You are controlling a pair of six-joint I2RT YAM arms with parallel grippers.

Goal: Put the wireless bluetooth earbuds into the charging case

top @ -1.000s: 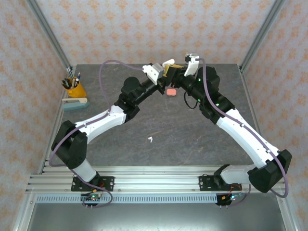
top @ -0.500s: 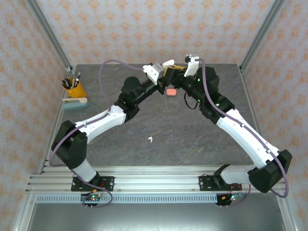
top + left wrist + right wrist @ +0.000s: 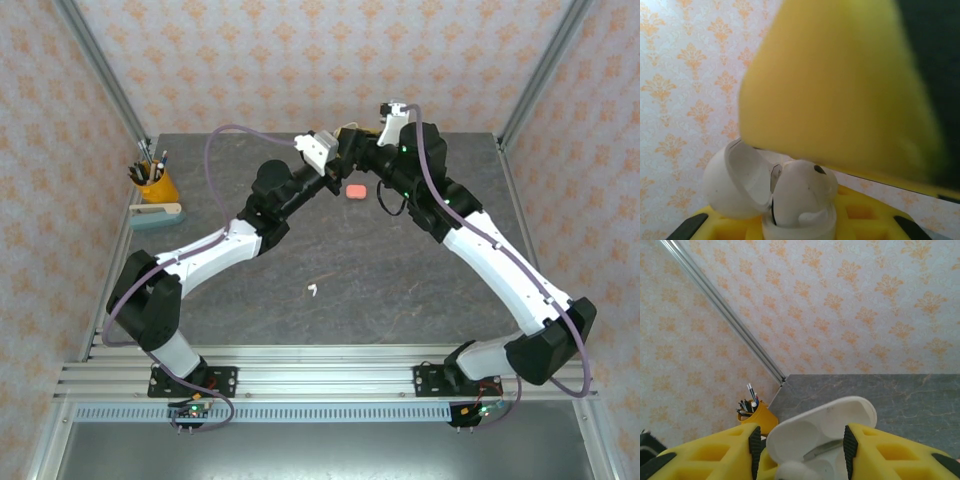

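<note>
Top external shows both wrists meeting at 12 o'clock on the bench (image 3: 400, 280), far edge. Over the last second the right wrist has barely moved, edging toward 11 o'clock over the spot where the white charging case (image 3: 800, 215) stood out clearly between the two arms. It is now mostly covered.

The left fingers (image 3: 865, 220) have not budged. They stay clenched on the body of the case, holding it off the bench with its lid tipped open toward 9 o'clock in the left wrist view. A rounded white piece with a dark dot sits in the body, and I take it to be an earbud already seated.

The right fingers (image 3: 890, 450) have been spreading. In the right wrist view they straddle the open lid, and I cannot tell whether they still press on it.

I read this as the right arm letting go after a placement, so this case is at least partly loaded. One white earbud (image 3: 313, 290) lies alone near the bench centre, toward 6 o'clock from the arms. The pink case (image 3: 355, 190) sits just on the 6 o'clock side of the wrists. That loose bud looks like my next pick, with the left grip kept steady meanwhile.
</note>
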